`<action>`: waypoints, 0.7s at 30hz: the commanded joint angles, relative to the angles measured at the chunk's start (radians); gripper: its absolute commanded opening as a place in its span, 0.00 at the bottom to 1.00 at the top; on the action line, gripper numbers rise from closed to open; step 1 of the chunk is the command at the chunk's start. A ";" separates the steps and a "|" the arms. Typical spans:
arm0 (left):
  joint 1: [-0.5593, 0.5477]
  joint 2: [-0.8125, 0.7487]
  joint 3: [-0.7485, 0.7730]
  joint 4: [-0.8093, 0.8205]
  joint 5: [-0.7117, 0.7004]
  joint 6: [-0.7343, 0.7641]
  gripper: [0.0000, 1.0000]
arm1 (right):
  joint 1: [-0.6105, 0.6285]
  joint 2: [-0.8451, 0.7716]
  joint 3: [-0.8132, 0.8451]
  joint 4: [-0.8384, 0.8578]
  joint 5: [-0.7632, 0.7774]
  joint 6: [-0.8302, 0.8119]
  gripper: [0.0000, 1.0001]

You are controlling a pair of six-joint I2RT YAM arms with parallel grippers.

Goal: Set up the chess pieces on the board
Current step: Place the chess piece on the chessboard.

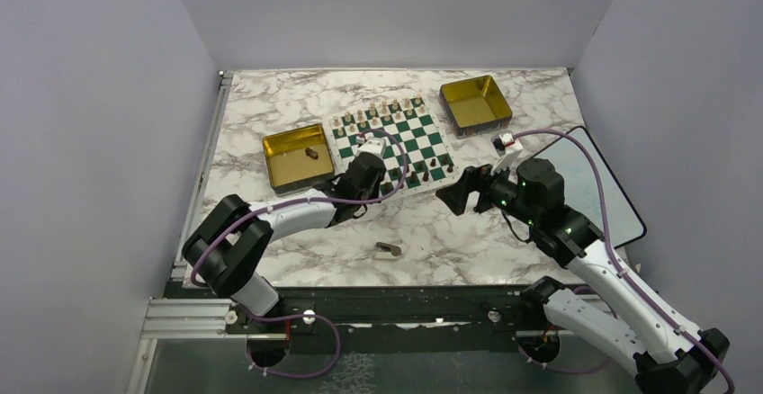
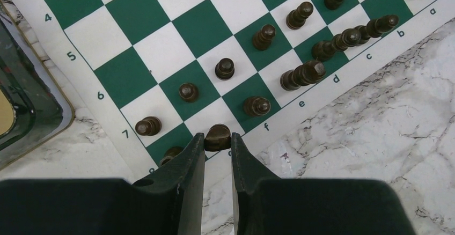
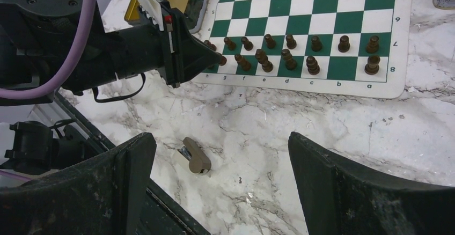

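Two arms reach out from the near edge of the surface. The left arm lies low and stretched forward, and the left hand pinches one dark piece between its fingertips, at the near left corner of the board. The board sits in the middle of the surface, closer to the far edge. Other dark pieces stand in two rows along the board's near side, some of them leaning. The right arm is bent at the elbow, and the right hand hovers beside the board's near right corner with its fingers spread wide, holding nothing.
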State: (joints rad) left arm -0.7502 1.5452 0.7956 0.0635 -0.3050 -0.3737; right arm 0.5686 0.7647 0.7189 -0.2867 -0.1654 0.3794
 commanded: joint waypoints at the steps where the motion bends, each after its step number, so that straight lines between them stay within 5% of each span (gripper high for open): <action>1: -0.012 0.020 -0.009 0.033 -0.026 -0.002 0.18 | 0.004 -0.008 0.010 -0.006 0.013 -0.016 0.99; 21: -0.014 0.063 -0.003 0.050 -0.045 0.009 0.18 | 0.004 -0.022 0.011 -0.015 0.022 -0.016 0.99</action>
State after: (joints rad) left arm -0.7570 1.5898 0.7925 0.0830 -0.3229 -0.3729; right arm 0.5686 0.7589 0.7189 -0.2874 -0.1650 0.3733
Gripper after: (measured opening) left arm 0.211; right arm 0.991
